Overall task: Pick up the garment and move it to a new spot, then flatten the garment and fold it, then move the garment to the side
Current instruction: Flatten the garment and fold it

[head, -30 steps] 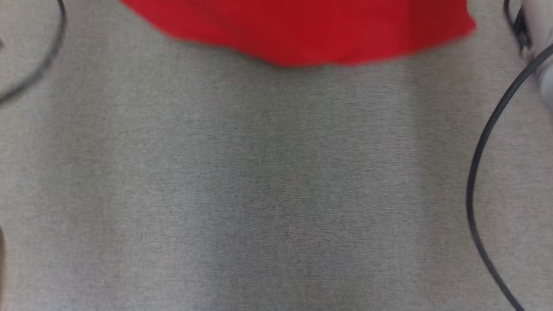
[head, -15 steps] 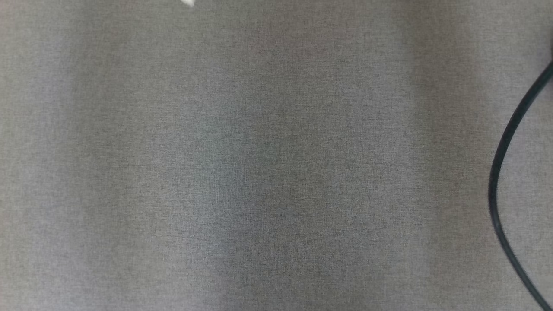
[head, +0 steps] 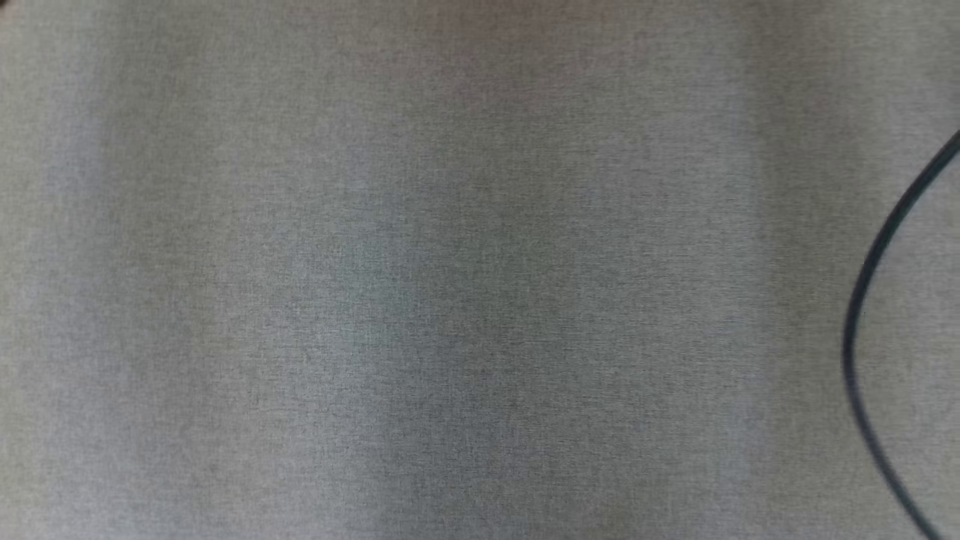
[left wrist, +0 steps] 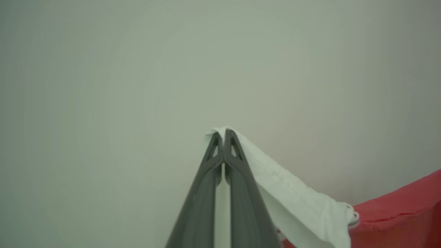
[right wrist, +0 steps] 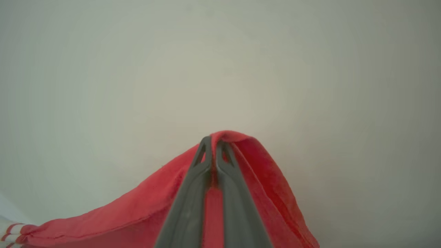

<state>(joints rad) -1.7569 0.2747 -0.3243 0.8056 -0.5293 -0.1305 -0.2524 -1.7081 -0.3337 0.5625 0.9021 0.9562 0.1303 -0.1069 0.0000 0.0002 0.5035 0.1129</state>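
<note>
The garment is red with a white part. In the left wrist view my left gripper (left wrist: 223, 132) is shut on a white fold of the garment (left wrist: 296, 199), whose red body (left wrist: 399, 213) hangs at the lower right. In the right wrist view my right gripper (right wrist: 213, 139) is shut on a red fold of the garment (right wrist: 255, 179), which drapes down both sides of the fingers; a white striped trim (right wrist: 8, 232) shows at the lower left. Both wrist views have a plain pale background behind the cloth.
The head view looks down on a grey fabric-covered surface (head: 450, 285). A thin black cable (head: 874, 262) curves along its right side.
In the head view, the red garment along the top edge one second ago and the cable at the upper left have gone out of the picture.
</note>
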